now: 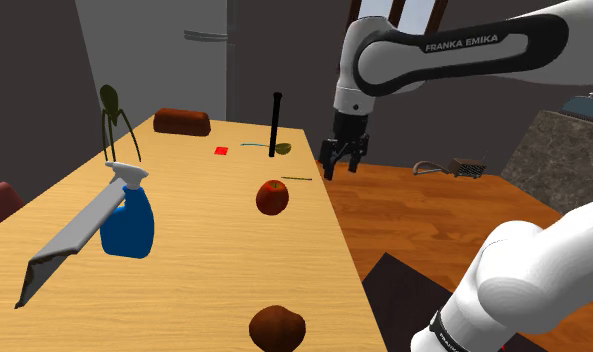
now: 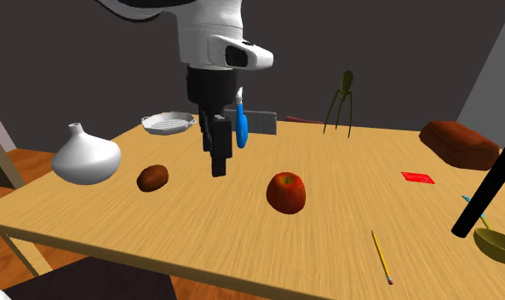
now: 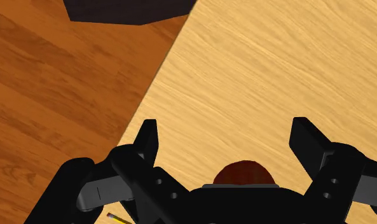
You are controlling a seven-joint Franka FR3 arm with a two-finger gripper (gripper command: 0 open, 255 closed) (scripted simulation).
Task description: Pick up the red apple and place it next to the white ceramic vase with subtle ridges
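Mostly hidden apple (image 3: 244, 173) behind parted jaws, pencil (image 3: 117, 219) cut off.

Pale wood-grain table (image 1: 214, 290), glossy red apple (image 1: 273, 197).

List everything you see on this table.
table: one, light wood, centre.
apple: one, red, mid-table.
vase: one, white, table corner.
lump: one, brown, beside vase.
dish: one, white, behind vase.
spray bottle: one, blue, by scraper.
scraper: one, grey, beside bottle.
loaf: one, brown, shoulder view's far end.
juicer: one, olive, near loaf.
card: one, red, near loaf.
ladle: one, olive and blue, past apple.
rod: one, black, beside ladle.
pencil: one, yellow, near ladle.
gripper: one, black, open, above table edge by apple.
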